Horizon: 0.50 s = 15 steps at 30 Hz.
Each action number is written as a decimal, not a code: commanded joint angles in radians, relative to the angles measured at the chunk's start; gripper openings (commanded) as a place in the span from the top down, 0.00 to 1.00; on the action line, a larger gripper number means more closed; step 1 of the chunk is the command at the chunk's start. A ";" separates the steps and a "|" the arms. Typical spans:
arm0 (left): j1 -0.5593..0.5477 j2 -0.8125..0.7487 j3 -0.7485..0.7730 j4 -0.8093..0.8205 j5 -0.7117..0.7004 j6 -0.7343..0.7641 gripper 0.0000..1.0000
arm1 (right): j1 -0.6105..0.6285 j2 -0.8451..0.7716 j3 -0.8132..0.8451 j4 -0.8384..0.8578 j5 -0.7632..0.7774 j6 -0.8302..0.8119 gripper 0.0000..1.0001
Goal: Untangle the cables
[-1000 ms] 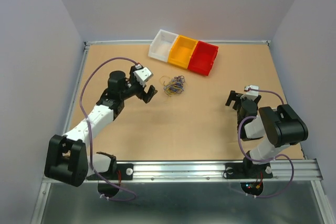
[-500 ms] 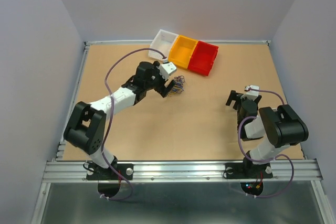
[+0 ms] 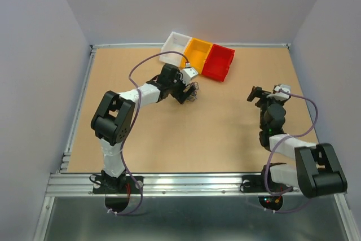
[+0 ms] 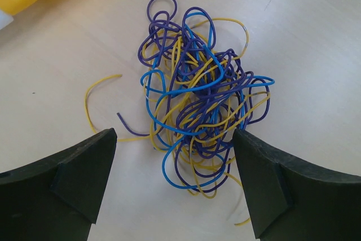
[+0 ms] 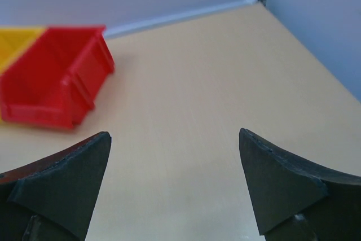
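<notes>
Where the tan desk [image 3: 214, 139] spreads across the overhead view, the two arms are the biggest things on it: the left arm [image 3: 144, 94] reaches from its base at the near edge far up toward the back, and the right arm [image 3: 285, 145] stands folded on the right side, well apart from it. Next in size comes a row of three open bins at the far edge, touching side by side and set at a slant: a white bin [image 3: 176, 47] on the left, a yellow bin [image 3: 196, 55] in the middle and a red bin [image 3: 219, 61] on the right. The left hand [image 4: 172, 139] hangs low over the desk just in front of the yellow bin, its two black fingers [image 4: 62, 179] spread wide and pinching nothing; the near part of the cables [image 4: 197, 100] lies between their tips. The right hand [image 5: 175, 136] is likewise spread wide and holds nothing, pointing across the desk toward the far edge, to the right of the red bin, which sits well ahead of it. The cables lie on the desk as one small knot of thin curly wires, blue, dark purple and yellow, near the yellow bin's front corner. Smallest of all, a single yellow strand [image 4: 87, 103] curls out to the left of the knot, and a purple end [image 4: 132, 128] pokes out below it.
</notes>
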 commanded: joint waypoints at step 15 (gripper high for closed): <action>-0.034 -0.013 0.017 -0.066 0.072 -0.001 0.80 | 0.010 -0.431 0.292 -0.441 -0.533 0.345 0.00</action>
